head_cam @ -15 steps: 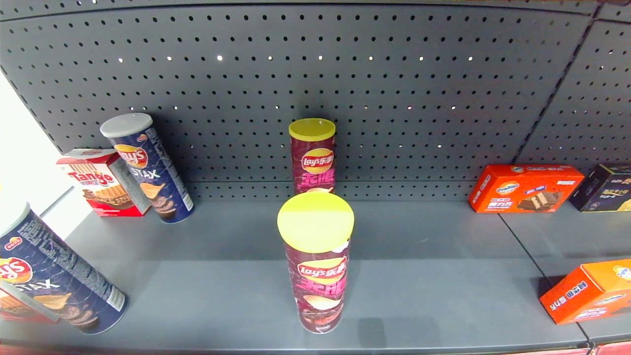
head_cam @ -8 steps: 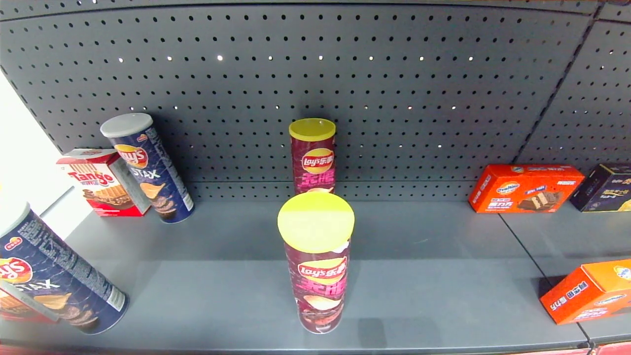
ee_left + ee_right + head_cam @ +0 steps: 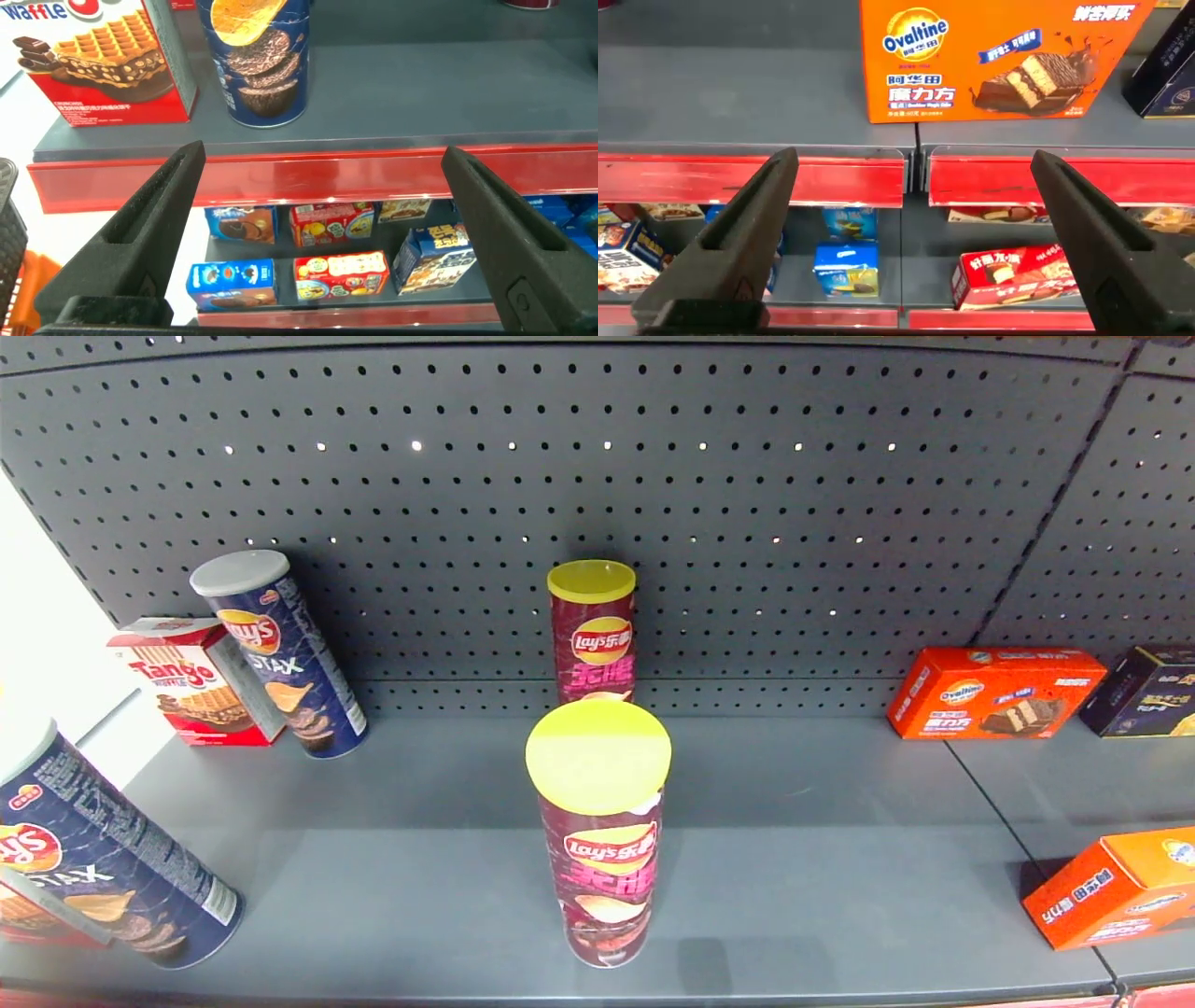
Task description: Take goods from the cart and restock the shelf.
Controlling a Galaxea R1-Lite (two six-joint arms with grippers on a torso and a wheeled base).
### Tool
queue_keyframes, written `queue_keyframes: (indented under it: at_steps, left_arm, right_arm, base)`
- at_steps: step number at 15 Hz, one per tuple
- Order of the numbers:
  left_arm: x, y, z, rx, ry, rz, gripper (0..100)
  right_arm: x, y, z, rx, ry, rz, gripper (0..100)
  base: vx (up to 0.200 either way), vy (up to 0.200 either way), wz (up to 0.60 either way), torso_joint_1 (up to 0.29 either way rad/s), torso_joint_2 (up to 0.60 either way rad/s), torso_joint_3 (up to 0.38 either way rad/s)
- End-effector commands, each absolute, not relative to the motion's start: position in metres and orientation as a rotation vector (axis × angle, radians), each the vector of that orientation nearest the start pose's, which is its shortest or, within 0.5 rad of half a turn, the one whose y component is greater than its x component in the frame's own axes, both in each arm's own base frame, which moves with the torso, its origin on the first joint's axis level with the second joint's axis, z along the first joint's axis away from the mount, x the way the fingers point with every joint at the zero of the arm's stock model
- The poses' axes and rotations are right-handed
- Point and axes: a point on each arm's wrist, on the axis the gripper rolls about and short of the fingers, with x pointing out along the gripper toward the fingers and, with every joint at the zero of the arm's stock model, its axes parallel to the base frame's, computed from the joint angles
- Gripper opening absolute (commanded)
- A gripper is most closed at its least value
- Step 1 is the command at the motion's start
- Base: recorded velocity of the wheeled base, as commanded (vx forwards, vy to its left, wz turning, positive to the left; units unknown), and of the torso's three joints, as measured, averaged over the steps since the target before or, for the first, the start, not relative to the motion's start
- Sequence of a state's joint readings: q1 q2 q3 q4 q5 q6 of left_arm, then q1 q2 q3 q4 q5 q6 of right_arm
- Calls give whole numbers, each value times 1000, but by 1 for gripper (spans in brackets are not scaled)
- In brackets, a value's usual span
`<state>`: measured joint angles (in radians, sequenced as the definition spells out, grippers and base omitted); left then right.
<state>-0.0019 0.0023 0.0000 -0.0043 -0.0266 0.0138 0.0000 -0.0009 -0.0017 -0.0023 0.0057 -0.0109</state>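
Two maroon chip cans with yellow lids stand in the middle of the grey shelf [image 3: 822, 859], one at the front [image 3: 602, 831] and one at the back [image 3: 593, 630]. My left gripper [image 3: 322, 233] hangs open below the shelf's red front edge [image 3: 308, 173], facing a blue chip can [image 3: 257, 61] and a waffle box [image 3: 107, 61]. My right gripper [image 3: 910, 233] is open too, in front of the red edge strip [image 3: 831, 177], below an orange chocolate-wafer box [image 3: 994, 56]. Nothing sits between either pair of fingers.
Blue chip cans [image 3: 280, 649] [image 3: 103, 859] and a red wafer box [image 3: 191, 681] stand at the shelf's left. Orange boxes [image 3: 994, 691] [image 3: 1116, 887] and a dark box [image 3: 1144, 691] lie at the right. A lower shelf holds small boxes [image 3: 341, 275] [image 3: 845, 266]. A perforated back panel [image 3: 597, 476] closes the rear.
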Motion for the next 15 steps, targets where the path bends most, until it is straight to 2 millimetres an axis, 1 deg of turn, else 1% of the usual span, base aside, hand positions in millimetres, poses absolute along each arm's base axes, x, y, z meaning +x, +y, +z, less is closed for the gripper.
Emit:
queue_keyframes:
  at_steps: [1,2,3,9,12,15]
  left_arm:
    - [-23,-1,76,18,-5,-32,100]
    - [-23,-1,76,14,-5,-32,100]
    - [-23,-1,76,14,-5,-31,100]
    - [-23,-1,76,11,-5,-29,100]
    - [-23,-1,76,6,-5,-25,100]
    - [-23,-1,76,8,-5,-25,100]
  right_arm:
    - [-23,0,76,-11,-2,6,100]
    - [-23,0,76,-12,-2,6,100]
    - [-23,0,76,-12,-3,6,100]
    - [-23,0,76,-11,-2,6,100]
    - [-23,0,76,-9,-2,6,100]
    - [-23,0,76,-9,-2,6,100]
  base:
    - [0,0,0,0,0,0]
    - [0,0,0,0,0,0]
    - [0,200,0,7,2,2]
    - [0,0,0,0,0,0]
    - [-200,0,0,10,5,-2]
    - [0,0,0,0,0,0]
